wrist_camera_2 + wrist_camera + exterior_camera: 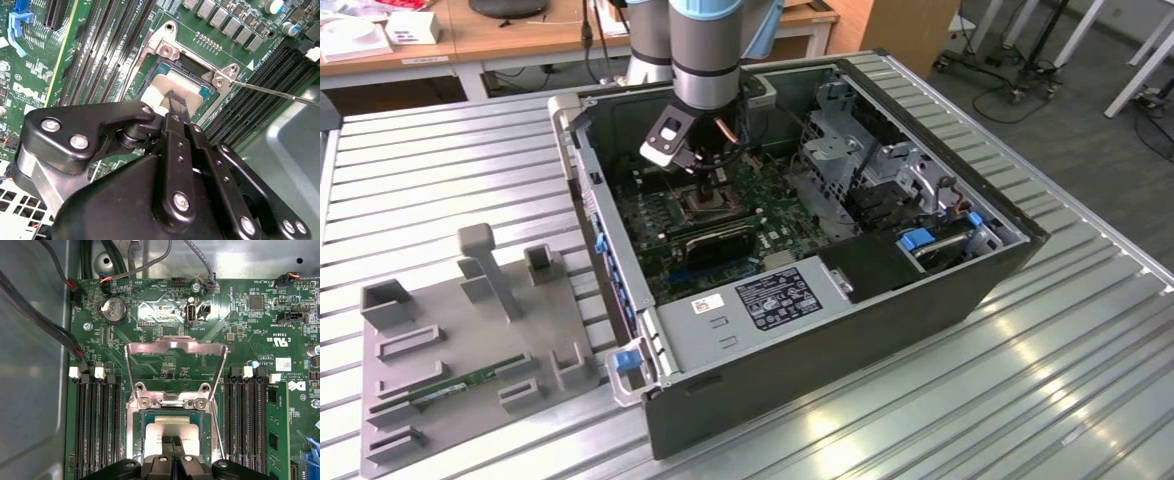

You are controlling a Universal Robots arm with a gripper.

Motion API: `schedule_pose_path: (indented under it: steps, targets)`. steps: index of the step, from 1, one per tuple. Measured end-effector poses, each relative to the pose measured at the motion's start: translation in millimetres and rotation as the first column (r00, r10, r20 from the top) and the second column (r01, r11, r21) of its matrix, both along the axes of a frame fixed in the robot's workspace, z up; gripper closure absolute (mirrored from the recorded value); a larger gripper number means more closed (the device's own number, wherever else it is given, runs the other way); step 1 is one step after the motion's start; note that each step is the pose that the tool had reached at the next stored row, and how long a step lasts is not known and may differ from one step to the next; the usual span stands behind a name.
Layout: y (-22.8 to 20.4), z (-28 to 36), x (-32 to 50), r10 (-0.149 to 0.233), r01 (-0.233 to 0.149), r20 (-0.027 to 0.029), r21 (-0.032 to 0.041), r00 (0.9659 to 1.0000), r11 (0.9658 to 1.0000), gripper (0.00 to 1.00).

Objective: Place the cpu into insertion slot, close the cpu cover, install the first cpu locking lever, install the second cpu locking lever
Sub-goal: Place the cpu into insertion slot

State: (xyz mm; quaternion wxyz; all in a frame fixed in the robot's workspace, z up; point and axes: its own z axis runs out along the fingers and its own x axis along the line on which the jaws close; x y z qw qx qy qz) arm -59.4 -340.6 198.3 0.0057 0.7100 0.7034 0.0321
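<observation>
Over the socket (140, 435), my gripper (173, 444) had its fingers together, seemingly touching the seated cpu (170, 426), with the cpu cover (175, 344) hinged open; I judged placement nearly done, and closing would need the fingers lifted clear.

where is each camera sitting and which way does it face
Exterior view: off the arm, high up, looking down into the open computer case; the arm and gripper reach inside.
First wrist view: on the wrist, looking along the gripper at the motherboard, the raised cpu cover and the cpu.
Second wrist view: on the wrist, angled across the gripper and its black linkage at the cpu.
Both wrist views share the gripper tips over the cpu.
</observation>
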Motion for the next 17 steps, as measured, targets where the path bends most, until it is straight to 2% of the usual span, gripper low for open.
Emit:
schedule_pose_path:
  steps: [17]
  targets:
    - [0.2, 0.1, 0.2, 0.000, 0.000, 0.0011, 0.0014, 1.0000, 1.0000, 0.89]
